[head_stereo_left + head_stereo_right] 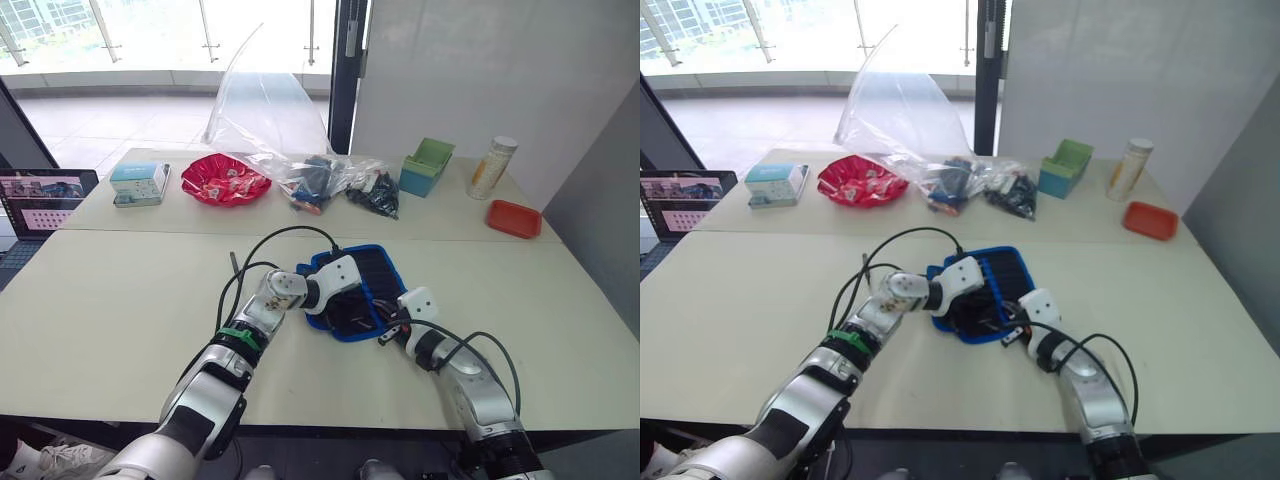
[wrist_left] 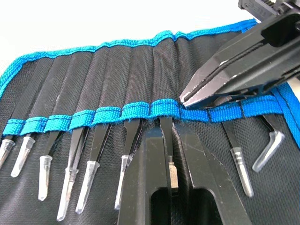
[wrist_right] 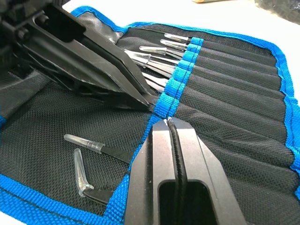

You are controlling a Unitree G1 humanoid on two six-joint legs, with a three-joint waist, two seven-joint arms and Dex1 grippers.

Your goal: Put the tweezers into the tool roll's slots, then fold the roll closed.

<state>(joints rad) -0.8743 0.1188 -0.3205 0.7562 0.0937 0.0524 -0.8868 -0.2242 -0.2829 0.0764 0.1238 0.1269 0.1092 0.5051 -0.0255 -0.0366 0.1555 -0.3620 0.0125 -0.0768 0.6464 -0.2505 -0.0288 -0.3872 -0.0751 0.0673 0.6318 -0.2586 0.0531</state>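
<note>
Out on that pale surface (image 1: 120, 320), left gripper (image 2: 167, 154) jaws are pinching a tweezer (image 2: 166, 133) half-seated in its slot (image 2: 165, 108) on the tool roll (image 2: 117, 70) while right gripper (image 3: 168, 123) jaws sit pressed together on the blue band (image 2: 140, 110), so a crooked push could snag the band and pop it out.

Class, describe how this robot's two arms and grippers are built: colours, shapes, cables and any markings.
Both arms are silver-grey metal with white housings at the wrists. Loose black cables loop from each forearm. The left arm wears a green band near its wrist. The left gripper and the right gripper each have two black, wedge-shaped fingers tapering to narrow tips.
</note>
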